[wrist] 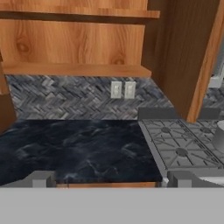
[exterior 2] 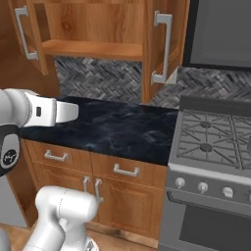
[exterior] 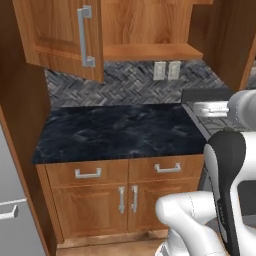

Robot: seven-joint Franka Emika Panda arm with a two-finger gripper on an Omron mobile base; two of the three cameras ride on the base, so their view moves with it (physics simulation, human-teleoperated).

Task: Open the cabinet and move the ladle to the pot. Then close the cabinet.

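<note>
The tall wall cabinet of reddish-brown wood (exterior 2: 98, 29) stood with both raised-panel doors swung open, its long silver bar handles (exterior: 85, 36) showing on the door faces. Its inner shelf (wrist: 78, 14) and its floor board (wrist: 74, 69) lay bare where the hand view looked in; no ladle could be made out on them. The right door (wrist: 192, 52) hung edge-on above the near end of the stove.

Below it ran the dark, marbled stone counter (exterior: 120, 131), set against a grey herringbone tile backsplash (exterior 2: 98, 78) that carried two pale wall outlets (wrist: 122, 89). Under the counter sat the low base cabinets of the same wood (exterior: 100, 200), with short silver drawer pulls and small vertical door handles.

To the right of the counter stood the steel gas stove with dark grates (exterior 2: 211, 137), knobs along its front. At the right edge of the hand view, a sliver of the dull grey metal pot (wrist: 219, 138) rested on the stove's grate, well apart from the cabinet.

The white arm reached across the left of the right base view. The gripper (wrist: 109, 180) hovered above the counter's front edge, its two fingertips (wrist: 41, 179) spread wide apart with nothing between them.
</note>
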